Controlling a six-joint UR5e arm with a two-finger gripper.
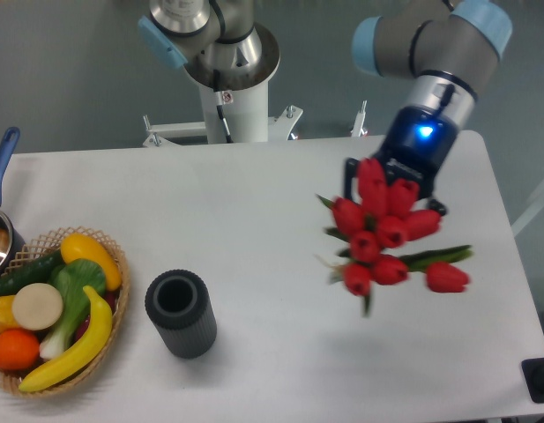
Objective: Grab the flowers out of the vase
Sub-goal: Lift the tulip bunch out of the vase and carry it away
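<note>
The flowers point(382, 231), a bunch of red tulip buds with green stems and leaves, hang in the air over the right part of the table, clear of the vase. My gripper point(397, 181) is right behind the bunch, and its fingers are hidden by the buds; it appears shut on the stems. The vase point(180, 313), a dark ribbed cylinder with a round open mouth, stands upright and empty at the front left of the middle, far to the left of the gripper.
A wicker basket point(112, 307) with a banana, an orange and vegetables sits at the front left. A pot with a blue handle point(2, 162) is at the left edge. The arm's white base point(229, 106) stands at the back.
</note>
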